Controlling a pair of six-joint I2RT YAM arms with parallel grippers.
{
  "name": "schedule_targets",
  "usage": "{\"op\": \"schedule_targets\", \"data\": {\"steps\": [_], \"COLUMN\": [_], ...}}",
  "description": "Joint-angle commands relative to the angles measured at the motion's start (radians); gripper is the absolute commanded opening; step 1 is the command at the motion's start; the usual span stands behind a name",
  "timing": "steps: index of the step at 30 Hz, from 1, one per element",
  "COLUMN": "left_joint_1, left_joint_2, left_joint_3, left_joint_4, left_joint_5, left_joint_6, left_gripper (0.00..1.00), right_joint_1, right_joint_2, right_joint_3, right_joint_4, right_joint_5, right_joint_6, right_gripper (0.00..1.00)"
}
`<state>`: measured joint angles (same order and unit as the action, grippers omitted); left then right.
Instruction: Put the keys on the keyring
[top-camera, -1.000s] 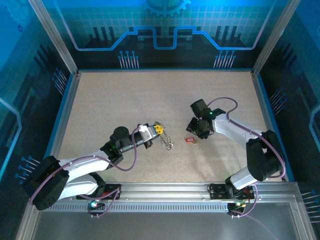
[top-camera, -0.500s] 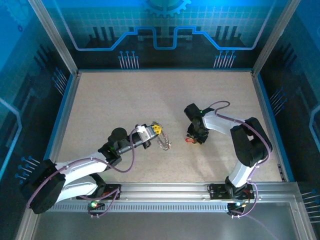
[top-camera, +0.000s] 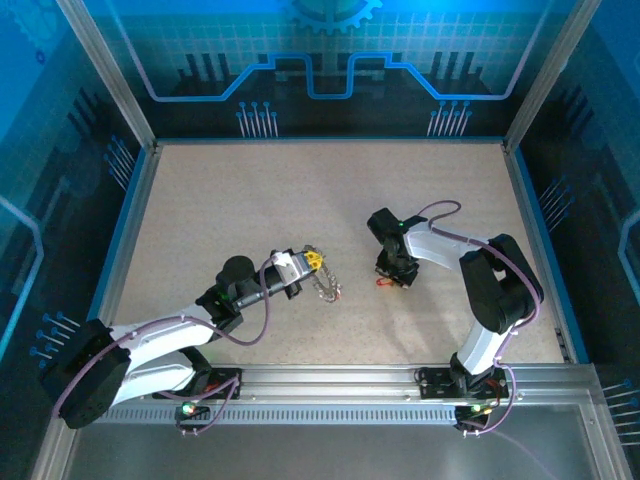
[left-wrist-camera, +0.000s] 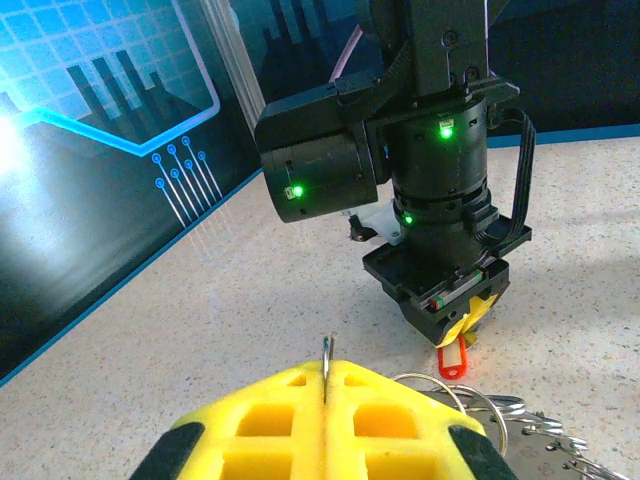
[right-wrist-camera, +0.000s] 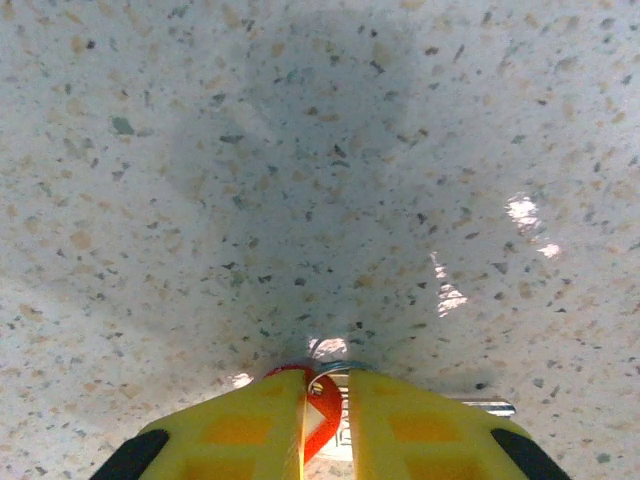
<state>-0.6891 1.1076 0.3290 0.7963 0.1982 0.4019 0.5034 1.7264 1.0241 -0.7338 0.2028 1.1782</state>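
Observation:
The key's red head (right-wrist-camera: 322, 402) stands between my right gripper's (right-wrist-camera: 326, 385) yellow fingers, which are drawn in close on it; its silvery shank (right-wrist-camera: 490, 407) pokes out to the right on the table. From above, this gripper (top-camera: 392, 278) points straight down at the key (top-camera: 379, 282), right of centre. In the left wrist view the red key (left-wrist-camera: 452, 358) lies under that gripper (left-wrist-camera: 462, 325). My left gripper (left-wrist-camera: 327, 375) is shut on the thin wire of the keyring (left-wrist-camera: 530, 432), whose silvery pieces spread at lower right. The keyring (top-camera: 326, 283) hangs from the left gripper (top-camera: 315, 262) mid-table.
The speckled beige table (top-camera: 250, 200) is walled by blue panels with metal posts (top-camera: 135, 120). The two grippers stand roughly a hand's width apart near the table's middle. Both arm bases sit on the rail (top-camera: 340, 380) at the near edge.
My right gripper has dropped onto the red key and narrowed its jaws around the head. The left gripper with the keyring has shifted only slightly.

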Motion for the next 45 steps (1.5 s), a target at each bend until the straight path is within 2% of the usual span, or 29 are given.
{"op": "schedule_targets", "data": {"steps": [1,8,11,13,19,23,29,33,38,45], "left_joint_1": [0.009,0.01,0.009,0.011,0.01,0.01,0.01,0.01,0.01,0.011], "left_joint_2": [-0.011,-0.017,-0.025,-0.027,-0.041,-0.062,-0.06,-0.059,-0.09,-0.112], "left_joint_3": [0.013,0.016,0.016,0.015,0.007,0.001,-0.001,-0.002,-0.009,-0.022], "left_joint_4": [0.038,0.032,0.023,0.02,0.011,0.003,0.002,0.006,-0.003,-0.017], "left_joint_5": [0.001,0.0,0.003,-0.003,-0.003,-0.011,-0.011,-0.003,-0.006,-0.015], "left_joint_6": [0.019,0.018,0.016,0.023,0.018,0.016,0.013,0.008,-0.001,-0.004], "left_gripper": [0.0,0.0,0.0,0.0,0.0,0.0,0.0,0.0,0.0,0.0], "right_joint_1": [0.015,0.018,0.016,0.008,-0.047,-0.101,-0.163,-0.199,-0.289,-0.293], "right_joint_2": [-0.014,-0.036,-0.064,-0.079,-0.133,-0.236,-0.305,-0.295,-0.298,-0.264], "right_joint_3": [0.002,0.026,0.02,0.008,-0.091,-0.218,-0.273,-0.27,-0.324,-0.338], "right_joint_4": [-0.05,-0.055,-0.061,-0.059,0.106,0.213,0.282,0.295,0.336,0.353], "right_joint_5": [0.04,0.074,0.086,0.071,-0.066,-0.136,-0.271,-0.333,-0.407,-0.451], "right_joint_6": [0.008,-0.074,-0.098,-0.122,-0.444,-0.579,-0.65,-0.697,-0.735,-0.76], "right_gripper": [0.17,0.17,0.26,0.28,0.32,0.31,0.3,0.35,0.33,0.28]}}
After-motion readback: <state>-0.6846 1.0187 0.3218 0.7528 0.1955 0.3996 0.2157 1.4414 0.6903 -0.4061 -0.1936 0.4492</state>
